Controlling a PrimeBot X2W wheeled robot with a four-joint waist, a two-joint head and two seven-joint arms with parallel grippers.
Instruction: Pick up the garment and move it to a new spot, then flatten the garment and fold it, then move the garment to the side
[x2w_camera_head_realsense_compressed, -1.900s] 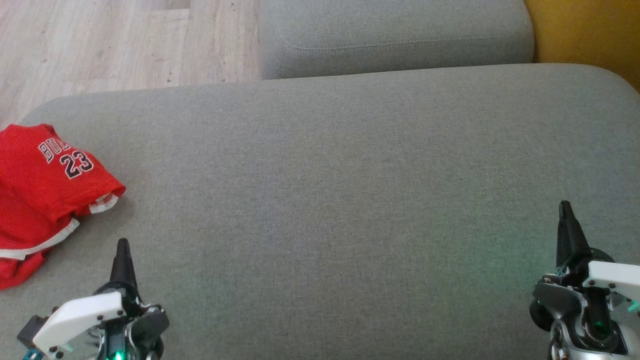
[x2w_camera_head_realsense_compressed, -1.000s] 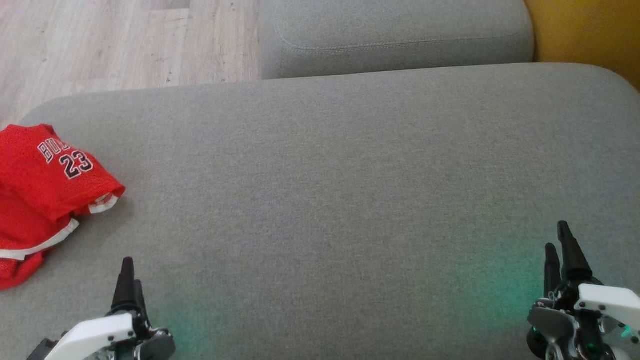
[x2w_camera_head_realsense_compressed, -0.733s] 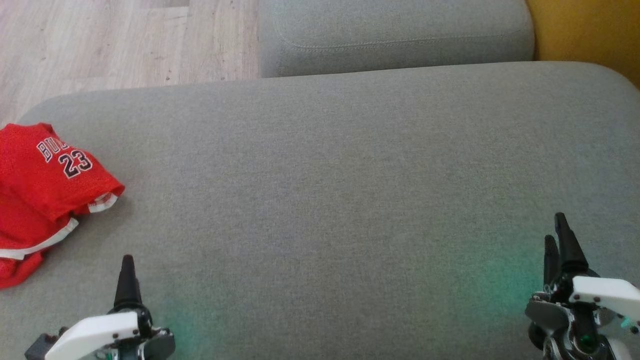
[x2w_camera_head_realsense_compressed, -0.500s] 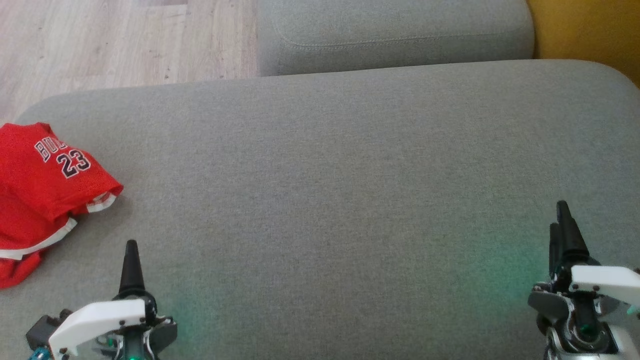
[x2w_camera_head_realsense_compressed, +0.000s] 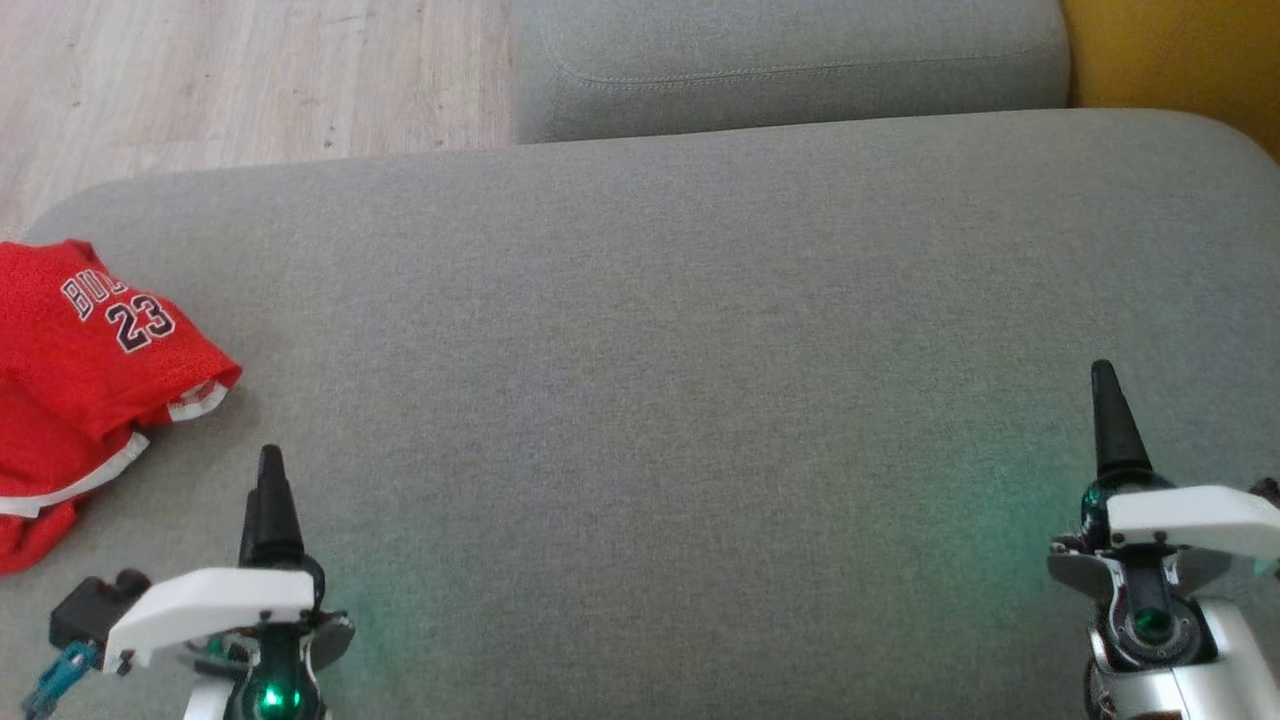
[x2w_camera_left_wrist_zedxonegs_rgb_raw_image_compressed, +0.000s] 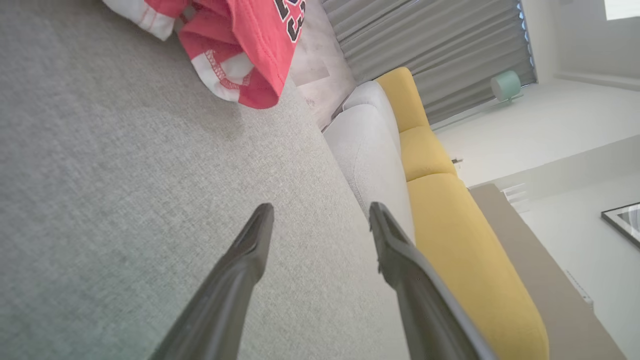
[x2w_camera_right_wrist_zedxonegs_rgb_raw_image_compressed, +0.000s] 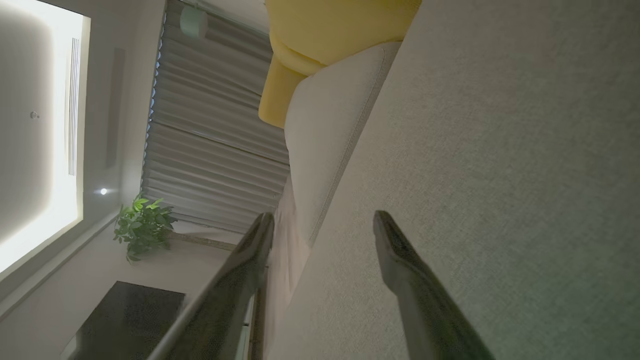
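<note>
The red jersey (x2w_camera_head_realsense_compressed: 95, 360) lies bunched at the left edge of the grey cushion (x2w_camera_head_realsense_compressed: 650, 330). The left gripper (x2w_camera_left_wrist_zedxonegs_rgb_raw_image_compressed: 320, 212) hovers near the cushion's front-left corner, close beside the jersey, its jaws apart and empty. The right gripper (x2w_camera_right_wrist_zedxonegs_rgb_raw_image_compressed: 322, 217) hangs near the front-right corner, likewise spread, holding nothing.

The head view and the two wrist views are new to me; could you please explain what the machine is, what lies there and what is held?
It is a wheeled robot with two arms. The head view looks down on a grey cushion; each wrist view looks along that arm's two dark fingers. A red garment, a jersey numbered 23, lies at the cushion's left edge. The left gripper and right gripper are both open, apart from the garment, holding nothing.
</note>
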